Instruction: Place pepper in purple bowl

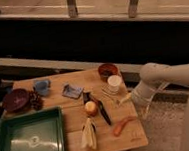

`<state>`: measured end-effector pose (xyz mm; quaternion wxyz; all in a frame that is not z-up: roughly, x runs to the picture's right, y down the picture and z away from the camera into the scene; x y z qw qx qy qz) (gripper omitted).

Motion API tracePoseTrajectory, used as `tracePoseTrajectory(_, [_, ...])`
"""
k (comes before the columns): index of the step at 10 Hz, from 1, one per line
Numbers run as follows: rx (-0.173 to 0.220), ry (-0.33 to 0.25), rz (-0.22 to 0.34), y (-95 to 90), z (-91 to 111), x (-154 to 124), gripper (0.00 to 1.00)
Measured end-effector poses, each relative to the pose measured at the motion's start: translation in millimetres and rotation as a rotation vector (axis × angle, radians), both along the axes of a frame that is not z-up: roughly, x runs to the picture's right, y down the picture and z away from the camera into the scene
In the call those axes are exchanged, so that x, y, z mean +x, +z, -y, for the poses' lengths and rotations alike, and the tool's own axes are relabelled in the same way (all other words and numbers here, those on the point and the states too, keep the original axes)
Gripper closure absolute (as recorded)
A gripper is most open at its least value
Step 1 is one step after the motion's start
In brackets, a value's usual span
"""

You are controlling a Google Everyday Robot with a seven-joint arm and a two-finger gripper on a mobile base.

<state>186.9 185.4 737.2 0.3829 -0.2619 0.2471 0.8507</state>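
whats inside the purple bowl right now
Nothing shows inside the purple bowl; its near inner wall is hidden by the rim. The pepper lies on the table, and the pincer hovers at its right edge.

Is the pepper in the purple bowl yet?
Not yet. The slim orange-red pepper lies on the wooden table, far from the round dark purple bowl at the left. The gripper hovers near the pepper, not touching it. Grabbing, carrying and dropping are left.

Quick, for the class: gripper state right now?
Gripper: open; it is at the table's right side, near the white cup, apart from the pepper.
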Motion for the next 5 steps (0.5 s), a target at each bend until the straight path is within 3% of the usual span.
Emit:
tracePoseTrajectory(2, [0.096,-0.026,-0.037,11.0,-7.8,-20.5,0.20])
tracePoseTrajectory(4, [0.189,-0.011,-0.090,23.1,-8.7,-29.4,0.20])
tracePoseTrajectory(5, [0.217,0.003,-0.102,25.3,-8.5,-30.6,0.20])
